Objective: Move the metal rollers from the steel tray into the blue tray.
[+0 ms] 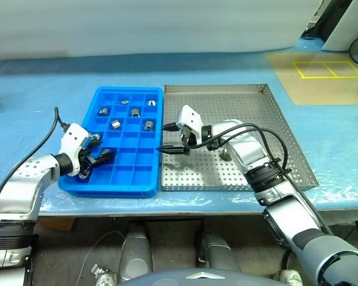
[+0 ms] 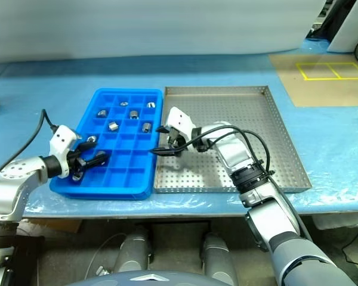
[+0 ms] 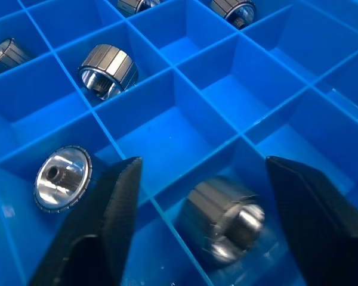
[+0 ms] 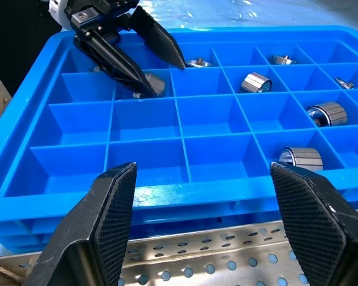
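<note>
No readable text, labels, brands or nos. anywhere. Only sign-like mark: yellow tape rectangle [image 1: 329,69], split in two, on brown board at far right, on the bench.

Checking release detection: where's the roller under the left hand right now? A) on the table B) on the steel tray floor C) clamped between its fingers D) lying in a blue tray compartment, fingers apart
D: the left hand has its fingers spread, and the roller sits loose in a compartment of the blue tray between them.
</note>
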